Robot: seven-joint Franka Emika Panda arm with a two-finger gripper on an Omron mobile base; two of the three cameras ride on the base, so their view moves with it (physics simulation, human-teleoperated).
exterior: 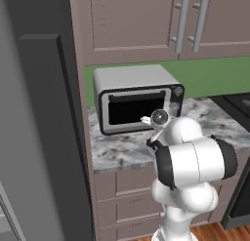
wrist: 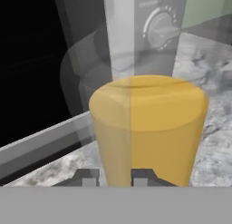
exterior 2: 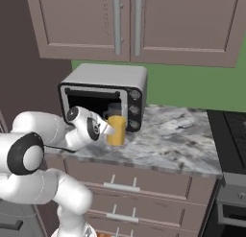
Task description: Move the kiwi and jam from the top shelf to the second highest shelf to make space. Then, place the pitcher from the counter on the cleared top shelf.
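Nearest, hand view: gripper (wrist: 114, 178) low in frame, two dark fingertips (wrist: 89, 177) close together, pressed against the near wall of the pitcher (wrist: 149, 132). Jaws drawn only partly in, around the pitcher's side; exactly what part of it sits between the tips cannot be told.

Pitcher: yellow cylindrical lower body, looks like yellow liquid filling it to a flat level. Above that, a clear greyish upper section, see-through, nothing visible in it. A rounded translucent loop, probably the handle, shows on the left of it in the hand view.

Right base view: pitcher (exterior 2: 116, 129) stands upright on the counter (exterior 2: 178, 145), just in front of the toaster oven (exterior 2: 103, 94), near its knob panel. Gripper (exterior 2: 106, 128) reaches it from the left, hand level with the yellow body.

Counter: grey-and-white speckled stone, mauve-brown drawers below.

Behind: silver toaster oven, dark glass door, interior black, contents not discernible. Knobs stacked on its right side.

Left base view: arm's white links block the pitcher; toaster oven (exterior: 136, 96) and counter (exterior: 122, 154) visible past them. Farthest: green wall, mauve upper cabinets (exterior 2: 144, 22) with bar handles.
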